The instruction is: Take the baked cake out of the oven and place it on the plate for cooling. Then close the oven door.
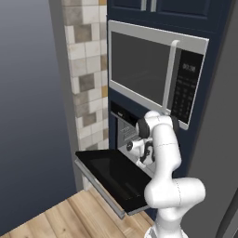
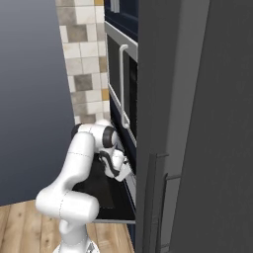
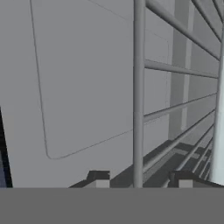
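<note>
Here, oven door (image 1: 114, 179) dropped flat, long axis sideways, pincer (image 3: 141, 181) part-open astride wire rack (image 3: 139, 87) bar inside oven (image 1: 125, 132).

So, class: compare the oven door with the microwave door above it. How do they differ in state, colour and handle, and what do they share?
The oven door is dropped open and lies flat; the microwave door is shut and upright. The oven door is black; the microwave door is grey in a silver frame. The microwave door's handle runs vertically; the oven door's handle is hard to make out at its front edge. Both belong to appliances built into the same dark blue cabinet.
</note>
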